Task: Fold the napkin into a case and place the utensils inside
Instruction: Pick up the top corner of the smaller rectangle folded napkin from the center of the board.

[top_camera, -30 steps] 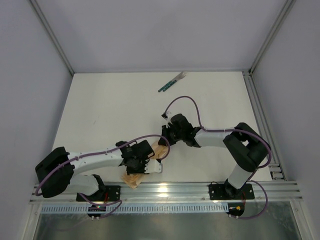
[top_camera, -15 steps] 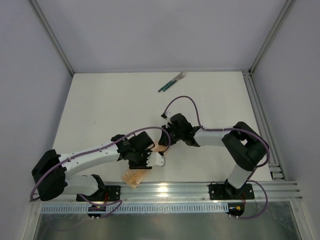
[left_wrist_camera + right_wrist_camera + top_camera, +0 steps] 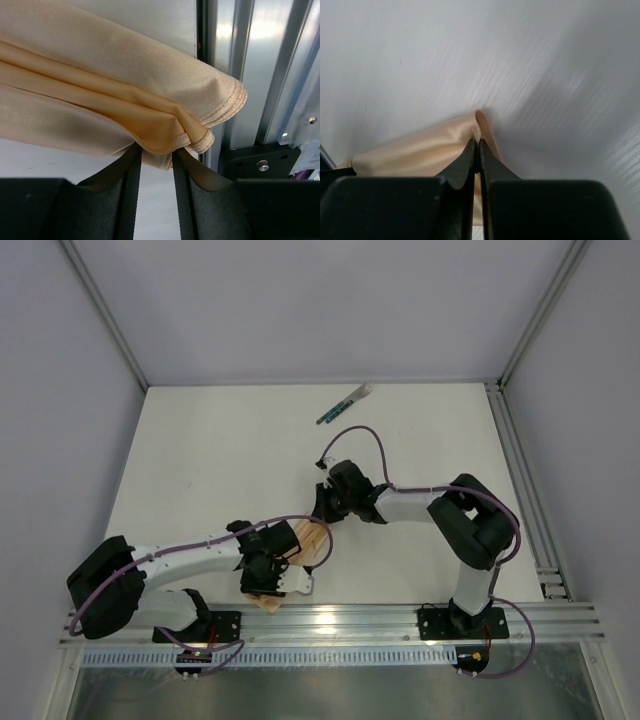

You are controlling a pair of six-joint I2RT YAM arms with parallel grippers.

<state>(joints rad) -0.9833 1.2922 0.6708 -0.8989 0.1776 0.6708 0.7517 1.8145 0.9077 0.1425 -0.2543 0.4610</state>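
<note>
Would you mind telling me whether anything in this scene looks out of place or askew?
The napkin is a crumpled diagonal bundle, not a flat case, pinched by the right gripper only; its near corner reaches the metal rail. The utensils lie apart at the far edge.

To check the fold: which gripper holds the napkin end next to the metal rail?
Neither yet; the left gripper is part open over the napkin at its hemmed end beside the metal rail. The right gripper pinches the opposite corner, farther out on the table.
</note>
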